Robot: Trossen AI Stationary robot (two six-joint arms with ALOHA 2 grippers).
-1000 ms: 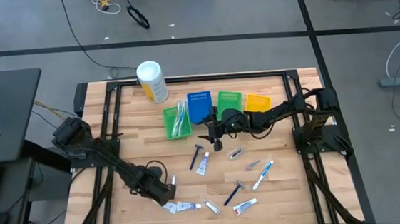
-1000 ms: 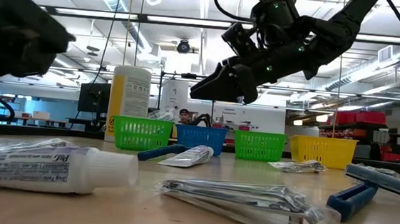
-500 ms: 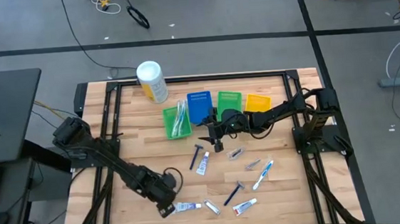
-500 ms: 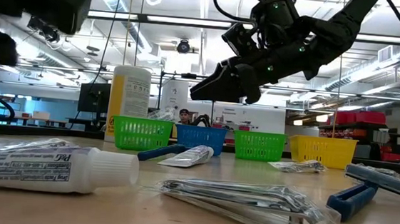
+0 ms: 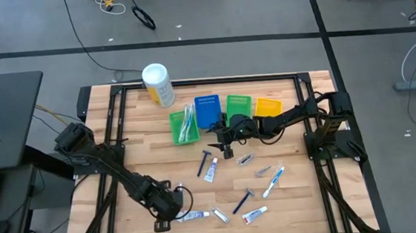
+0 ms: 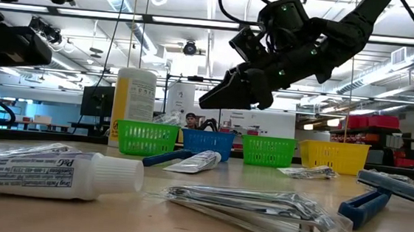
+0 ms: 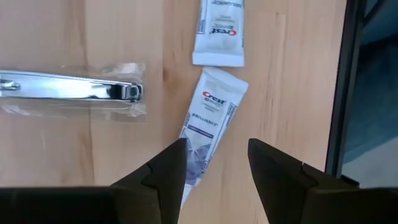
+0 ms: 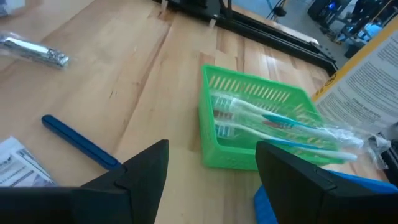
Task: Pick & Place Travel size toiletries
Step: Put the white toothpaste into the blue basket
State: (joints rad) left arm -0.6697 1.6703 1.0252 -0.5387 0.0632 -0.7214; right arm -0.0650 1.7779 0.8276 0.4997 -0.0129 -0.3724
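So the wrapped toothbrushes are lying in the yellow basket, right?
Not quite. The wrapped toothbrushes lie in a green basket, the one at the row's end nearest the white canister, not in the yellow one. The high and right wrist views show it.

Wooden butcher-block table (image 5: 135, 137) in a black frame. Along the far edge: white canister (image 5: 158, 85) standing upright, then a row of bins – green (image 5: 183, 126) holding bagged toothbrushes, blue (image 5: 207, 110), green (image 5: 238, 105), yellow (image 5: 268, 106). Mid-table: razor (image 5: 204, 162) beside a toothpaste tube (image 5: 211, 172), two silvery packets (image 5: 245, 159), toothbrush (image 5: 274, 180). Near edge: two toothpaste tubes (image 7: 210, 118) end to end, bagged nail clipper (image 7: 74, 92), blue razor (image 5: 243, 200), another tube (image 5: 254, 215)
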